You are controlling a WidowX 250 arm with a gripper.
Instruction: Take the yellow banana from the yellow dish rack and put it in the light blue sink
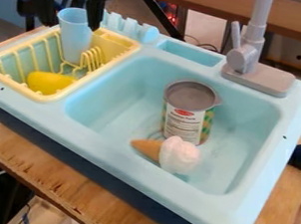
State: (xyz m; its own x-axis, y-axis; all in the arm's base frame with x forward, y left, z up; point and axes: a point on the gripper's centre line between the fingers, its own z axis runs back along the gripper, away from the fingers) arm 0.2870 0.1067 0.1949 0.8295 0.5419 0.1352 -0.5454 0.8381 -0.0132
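Your gripper (71,24) is upper left, right at the blue cup (75,39), which stands in the yellow dish rack (52,97) by a yellow thing (49,82). Honestly can't tell if your jaws are spread or pinching it.

Light-blue cup (75,41) upright in yellow rack (13,84)

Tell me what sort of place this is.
Probably a workshop or lab with a toy kitchen set up in it: a light blue play sink with a grey faucet and a yellow dish rack sits on a wooden bench.
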